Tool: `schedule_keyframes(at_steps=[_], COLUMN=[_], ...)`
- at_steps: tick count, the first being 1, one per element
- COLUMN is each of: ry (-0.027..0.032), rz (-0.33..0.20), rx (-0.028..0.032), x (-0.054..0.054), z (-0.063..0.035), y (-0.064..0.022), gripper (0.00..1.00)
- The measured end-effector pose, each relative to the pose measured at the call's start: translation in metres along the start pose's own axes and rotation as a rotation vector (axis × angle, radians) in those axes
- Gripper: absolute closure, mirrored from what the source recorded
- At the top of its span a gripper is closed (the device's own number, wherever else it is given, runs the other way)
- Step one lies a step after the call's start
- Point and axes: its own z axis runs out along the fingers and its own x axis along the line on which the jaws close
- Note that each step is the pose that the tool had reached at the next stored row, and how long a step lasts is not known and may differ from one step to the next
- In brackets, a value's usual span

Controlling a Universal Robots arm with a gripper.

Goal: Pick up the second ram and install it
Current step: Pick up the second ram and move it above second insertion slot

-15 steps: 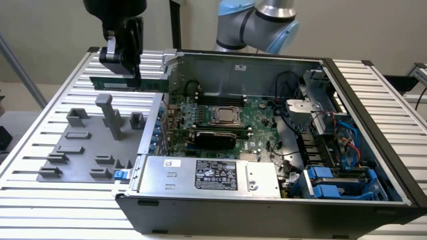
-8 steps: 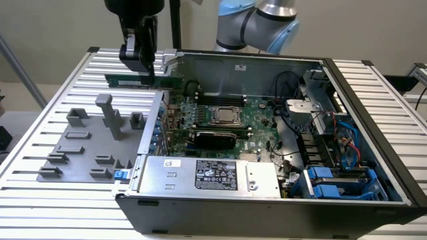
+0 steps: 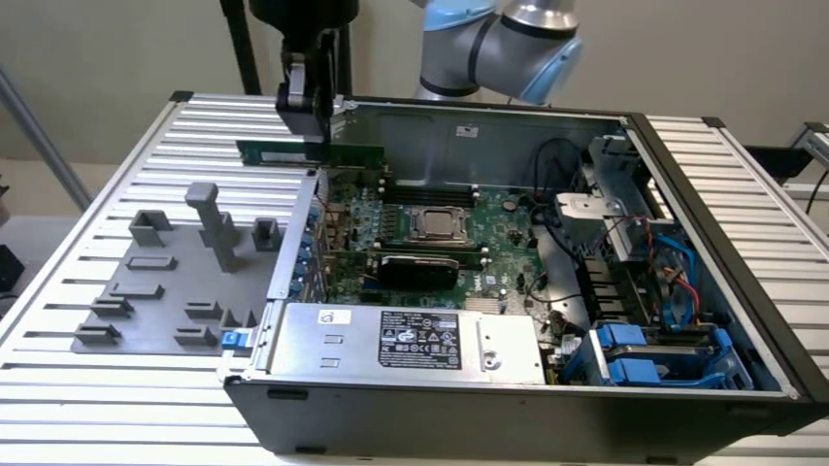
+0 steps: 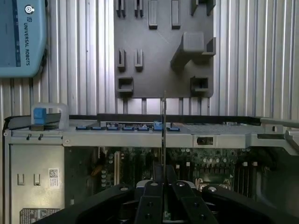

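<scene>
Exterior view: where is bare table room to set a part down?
Bare slats to the exterior view's right of the case, and near-left, before the grey holder plate. Crowded: inside the case, and where the gripper holds the second ram.

Second ram (image 3: 356, 155) in the hand (image 3: 316, 144), above the open computer case's (image 3: 518, 408) edge
</scene>
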Motion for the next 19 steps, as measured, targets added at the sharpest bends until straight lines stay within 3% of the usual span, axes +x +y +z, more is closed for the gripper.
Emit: schedule_keyframes(at_steps=[13, 19], ry=[0.0001, 0.0001], rz=[0.0, -0.001], rx=[0.0, 0.0], x=[-0.015, -0.023], z=[0.0073, 0.0165], y=[-0.0487, -0.0681], gripper=[0.87, 0.87])
